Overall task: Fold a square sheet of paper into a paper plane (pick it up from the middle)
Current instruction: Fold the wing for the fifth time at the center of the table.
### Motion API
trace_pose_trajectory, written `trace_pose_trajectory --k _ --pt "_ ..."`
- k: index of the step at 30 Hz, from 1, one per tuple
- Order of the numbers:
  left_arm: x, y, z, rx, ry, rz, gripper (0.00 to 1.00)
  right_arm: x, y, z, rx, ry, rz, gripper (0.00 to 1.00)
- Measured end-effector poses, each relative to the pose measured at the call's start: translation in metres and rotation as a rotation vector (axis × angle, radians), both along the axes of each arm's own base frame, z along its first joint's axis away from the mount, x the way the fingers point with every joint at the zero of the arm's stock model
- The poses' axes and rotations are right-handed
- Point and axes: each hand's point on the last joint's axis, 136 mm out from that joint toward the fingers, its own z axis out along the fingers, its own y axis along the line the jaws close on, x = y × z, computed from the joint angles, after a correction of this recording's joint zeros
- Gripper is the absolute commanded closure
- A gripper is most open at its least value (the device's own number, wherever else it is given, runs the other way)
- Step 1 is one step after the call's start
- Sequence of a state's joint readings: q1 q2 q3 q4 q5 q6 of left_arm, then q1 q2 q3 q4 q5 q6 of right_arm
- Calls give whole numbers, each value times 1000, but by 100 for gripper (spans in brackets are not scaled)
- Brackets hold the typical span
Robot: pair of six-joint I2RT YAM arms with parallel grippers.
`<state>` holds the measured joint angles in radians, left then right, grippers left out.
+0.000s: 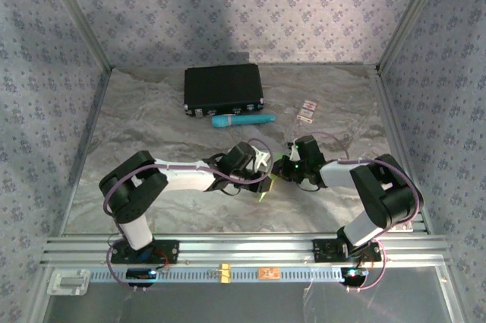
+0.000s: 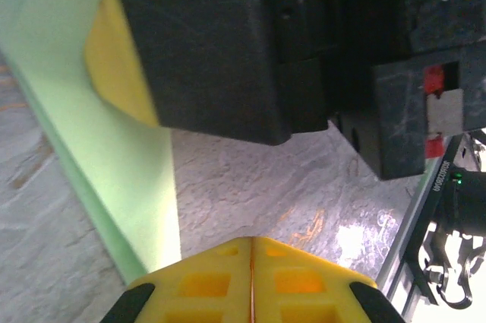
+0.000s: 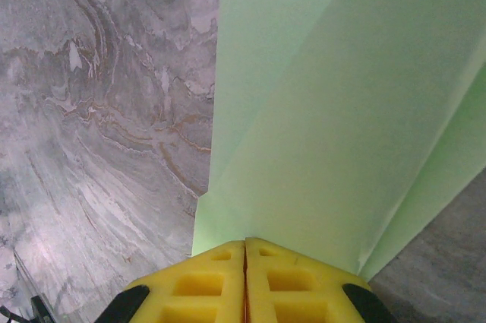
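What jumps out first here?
The partly folded pale green paper stands out in the middle of the table, pinched by the right gripper, with the left gripper shut beside it. Behind lie a black case and a teal tube.

No legible text, white print (image 2: 437,175) — too blurred

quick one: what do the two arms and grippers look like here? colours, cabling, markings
Both the left arm and right arm have black joint housings with white links, and a purple cable loops along each. A green light glows at the right wrist. The left gripper and right gripper have yellow fingers moulded with square pockets, black at the outer corners.
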<state>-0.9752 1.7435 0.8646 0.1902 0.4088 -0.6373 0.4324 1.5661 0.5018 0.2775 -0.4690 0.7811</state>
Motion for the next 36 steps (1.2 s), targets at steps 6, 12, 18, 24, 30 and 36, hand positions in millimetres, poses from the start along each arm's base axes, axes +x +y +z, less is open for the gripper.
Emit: trace_pose_trajectory --k 6,12,18,24,30,36 --pt "-5 -14 -4 5 17 -40 91 0 0 0 0 0 0 91" --pt "-11 -9 -26 68 46 -49 91 0 0 0 0 0 0 91" --pt "-13 -2 -38 98 53 -46 91 0 0 0 0 0 0 91" --pt "-18 6 -39 80 37 -43 91 0 0 0 0 0 0 91" --pt "-23 14 -38 73 40 -38 90 0 0 0 0 0 0 91" --pt "-30 27 -40 80 46 -26 93 0 0 0 0 0 0 91"
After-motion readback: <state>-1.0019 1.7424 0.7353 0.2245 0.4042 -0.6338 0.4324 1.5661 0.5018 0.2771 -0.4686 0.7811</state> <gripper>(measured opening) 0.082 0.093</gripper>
